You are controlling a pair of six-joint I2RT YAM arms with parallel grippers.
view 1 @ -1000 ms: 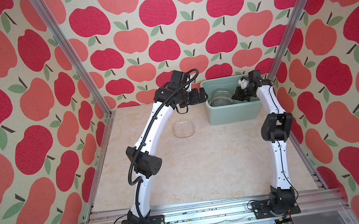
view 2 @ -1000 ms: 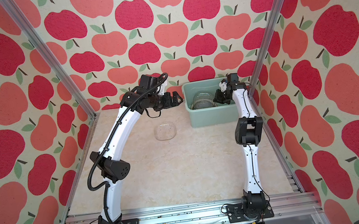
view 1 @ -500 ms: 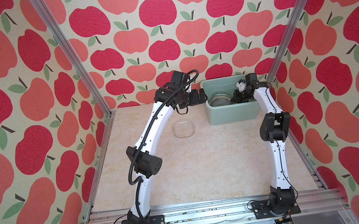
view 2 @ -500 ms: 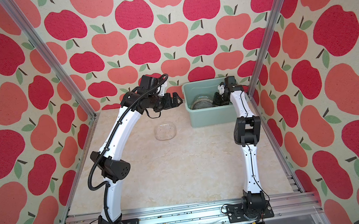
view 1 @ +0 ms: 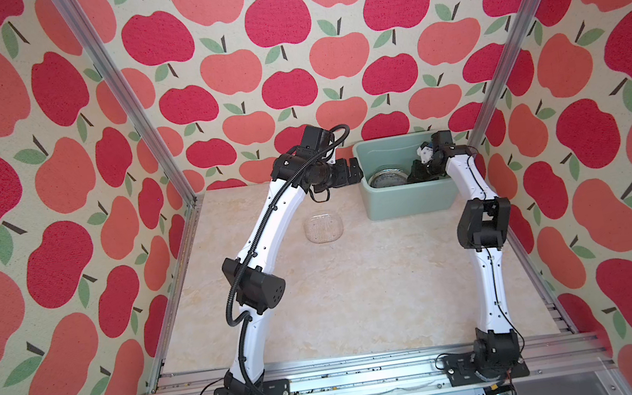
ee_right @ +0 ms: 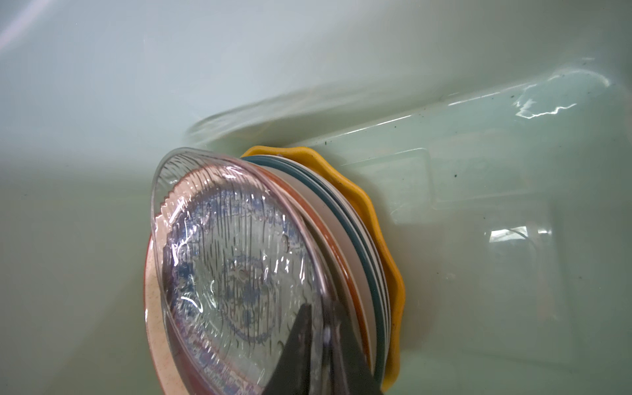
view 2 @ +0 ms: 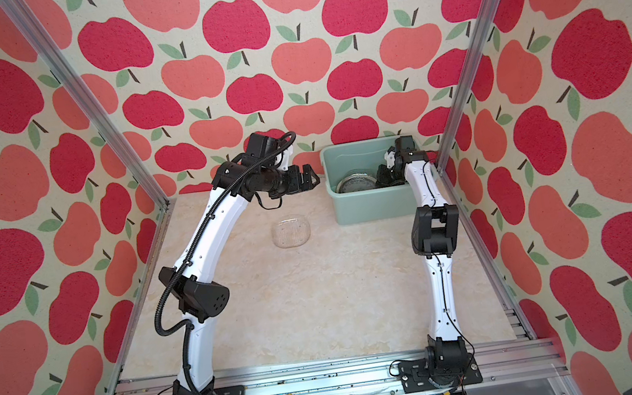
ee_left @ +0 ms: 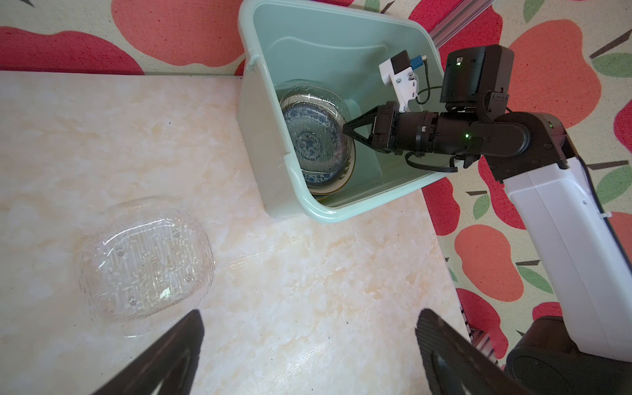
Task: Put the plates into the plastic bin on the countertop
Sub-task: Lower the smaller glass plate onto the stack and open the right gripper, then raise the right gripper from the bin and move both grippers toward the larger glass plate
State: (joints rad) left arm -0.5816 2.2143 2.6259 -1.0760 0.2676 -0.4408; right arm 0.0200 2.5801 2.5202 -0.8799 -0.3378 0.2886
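Observation:
The mint-green plastic bin [view 1: 407, 198] [view 2: 370, 207] stands at the back right of the countertop [view 1: 360, 284]. Inside it lies a stack of plates [ee_left: 318, 143] [view 1: 388, 177], among them a yellow scalloped plate [ee_right: 379, 219] and a teal-rimmed plate [ee_right: 345, 219]. On top sits a clear glass plate [ee_right: 232, 246]. My right gripper [ee_right: 325, 314] [ee_left: 345, 130] [view 1: 420, 172] reaches into the bin, shut on that plate's rim. A second clear glass plate [view 1: 323, 228] [view 2: 291, 232] [ee_left: 147, 263] lies on the countertop. My left gripper [ee_left: 309, 318] [view 1: 354, 168] hovers open and empty beside the bin.
Apple-patterned walls and aluminium rails [view 1: 180, 226] close in the countertop on three sides. The bin sits close to the back wall and the right rail [view 1: 521, 237]. Both arm bases are bolted to the front rail [view 1: 351, 374].
My right gripper has sunk a little deeper into the bin with the clear glass plate, down onto the stack. The left arm has not moved.

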